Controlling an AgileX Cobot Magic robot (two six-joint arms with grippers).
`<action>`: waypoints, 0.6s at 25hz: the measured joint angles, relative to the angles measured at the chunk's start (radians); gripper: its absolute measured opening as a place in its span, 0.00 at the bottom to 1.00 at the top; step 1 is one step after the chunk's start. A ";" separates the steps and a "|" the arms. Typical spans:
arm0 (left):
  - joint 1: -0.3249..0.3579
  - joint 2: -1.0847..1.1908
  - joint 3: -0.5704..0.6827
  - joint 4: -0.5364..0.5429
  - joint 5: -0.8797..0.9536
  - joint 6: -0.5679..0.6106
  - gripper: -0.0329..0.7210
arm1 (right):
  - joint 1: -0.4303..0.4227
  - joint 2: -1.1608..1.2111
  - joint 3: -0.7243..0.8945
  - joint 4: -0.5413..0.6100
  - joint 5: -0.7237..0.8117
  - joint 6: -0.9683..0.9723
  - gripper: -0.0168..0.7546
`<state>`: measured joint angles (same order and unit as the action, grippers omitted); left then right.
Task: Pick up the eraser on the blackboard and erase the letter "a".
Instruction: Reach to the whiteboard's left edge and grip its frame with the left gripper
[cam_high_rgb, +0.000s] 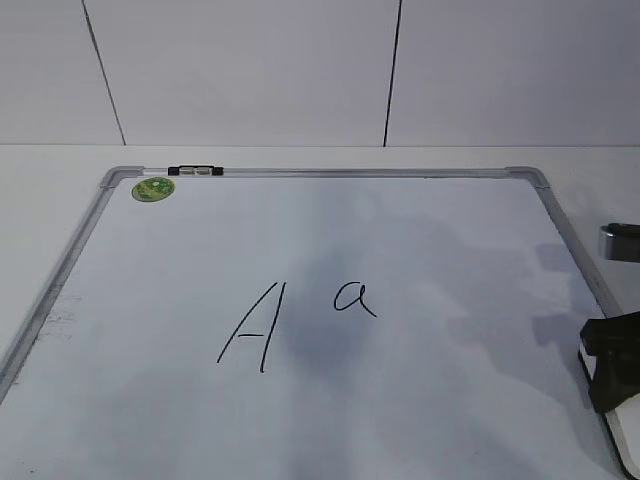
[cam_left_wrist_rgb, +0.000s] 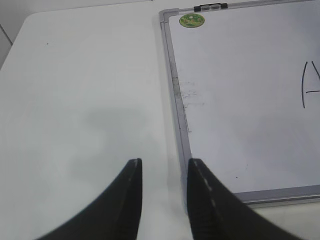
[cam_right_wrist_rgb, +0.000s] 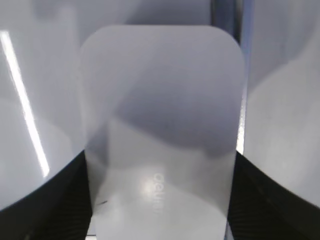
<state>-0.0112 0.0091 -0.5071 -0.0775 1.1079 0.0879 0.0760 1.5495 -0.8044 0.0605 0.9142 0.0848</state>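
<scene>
The blackboard (cam_high_rgb: 430, 230) carries two handwritten black letters: a tall capital "A" (cam_high_rgb: 252, 328) and, just to its right, the smaller letter "a" (cam_high_rgb: 355, 298). The eraser (cam_right_wrist_rgb: 162, 130) has a faint grey marking on its white top that may read "deli", though it is blurred. The green sticker (cam_high_rgb: 153, 188) in the board's corner bears print too small to read.

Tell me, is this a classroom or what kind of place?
Probably a robot test bench, not a classroom: a blackboard lies flat on a plain white table before a bare panelled wall, with a black gripper hovering above the table.
</scene>
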 joint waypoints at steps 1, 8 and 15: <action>0.000 0.000 0.000 0.000 0.000 0.000 0.35 | 0.000 -0.002 -0.005 0.002 0.005 0.000 0.75; 0.000 0.000 0.000 0.000 0.000 0.000 0.35 | 0.000 -0.070 -0.025 0.012 0.044 0.000 0.75; 0.000 0.000 0.000 0.000 0.000 0.000 0.35 | 0.031 -0.143 -0.044 0.084 0.105 -0.052 0.75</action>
<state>-0.0112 0.0091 -0.5071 -0.0775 1.1079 0.0879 0.1074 1.4066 -0.8480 0.1440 1.0188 0.0324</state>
